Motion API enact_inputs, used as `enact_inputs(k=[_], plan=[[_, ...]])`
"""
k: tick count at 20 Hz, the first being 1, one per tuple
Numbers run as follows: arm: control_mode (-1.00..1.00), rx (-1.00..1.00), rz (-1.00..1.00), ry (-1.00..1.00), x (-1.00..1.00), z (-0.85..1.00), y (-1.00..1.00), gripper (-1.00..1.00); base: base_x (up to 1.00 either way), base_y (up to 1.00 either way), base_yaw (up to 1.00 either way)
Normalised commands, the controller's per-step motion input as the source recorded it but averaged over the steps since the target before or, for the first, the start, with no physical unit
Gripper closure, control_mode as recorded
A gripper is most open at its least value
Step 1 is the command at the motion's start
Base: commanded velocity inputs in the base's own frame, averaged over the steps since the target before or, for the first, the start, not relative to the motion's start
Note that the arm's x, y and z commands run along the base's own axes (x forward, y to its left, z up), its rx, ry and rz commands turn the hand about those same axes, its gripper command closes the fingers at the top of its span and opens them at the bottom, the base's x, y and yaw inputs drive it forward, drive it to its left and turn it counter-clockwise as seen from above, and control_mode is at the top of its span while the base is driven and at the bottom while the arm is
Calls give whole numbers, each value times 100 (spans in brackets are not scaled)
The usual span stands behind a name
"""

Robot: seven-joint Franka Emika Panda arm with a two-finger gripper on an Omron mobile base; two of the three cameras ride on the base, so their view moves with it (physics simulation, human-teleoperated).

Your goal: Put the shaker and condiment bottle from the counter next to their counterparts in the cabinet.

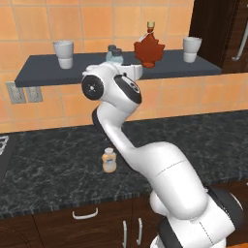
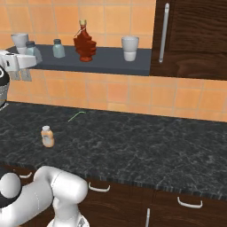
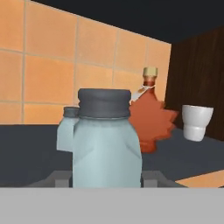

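Note:
My gripper (image 3: 107,177) is shut on the shaker (image 3: 106,140), a pale blue-grey jar with a dark cap, held upright at the cabinet (image 2: 111,63) shelf. In the right base view the gripper (image 2: 32,55) holds the shaker (image 2: 31,48) over the shelf's left part. Whether its base touches the shelf is hidden. Its twin shaker (image 2: 58,48) (image 3: 67,129) stands just beyond it, then the red maple-leaf bottle (image 2: 84,44) (image 3: 151,122) (image 1: 149,48). The condiment bottle (image 1: 109,161) (image 2: 47,136), with orange sauce, stands upright on the counter (image 1: 48,164), below and apart from the hand.
White cups (image 1: 64,53) (image 1: 192,48) stand at both ends of the shelf. A dark brown cupboard (image 2: 190,35) closes off its right end. Wall sockets (image 1: 17,92) sit under the shelf's left end. A thin green sliver (image 2: 76,116) lies on the counter near the wall.

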Motion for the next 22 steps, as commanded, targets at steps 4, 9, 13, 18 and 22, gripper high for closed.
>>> enact_inputs(k=[4, 9, 13, 18, 22], plan=[[-100, 3, 0, 2, 50, -29, 5, 100, 0, 0, 0], [-100, 1, 0, 1, 38, -24, 5, 100, 0, 0, 0], [-100, 0, -1, 0, 45, 0, 0, 100, 0, 0, 0], [-100, 0, -2, 1, 39, 0, 2, 100, 0, 0, 0], [-100, 0, -4, 3, 34, 0, 8, 100, 0, 0, 0]])
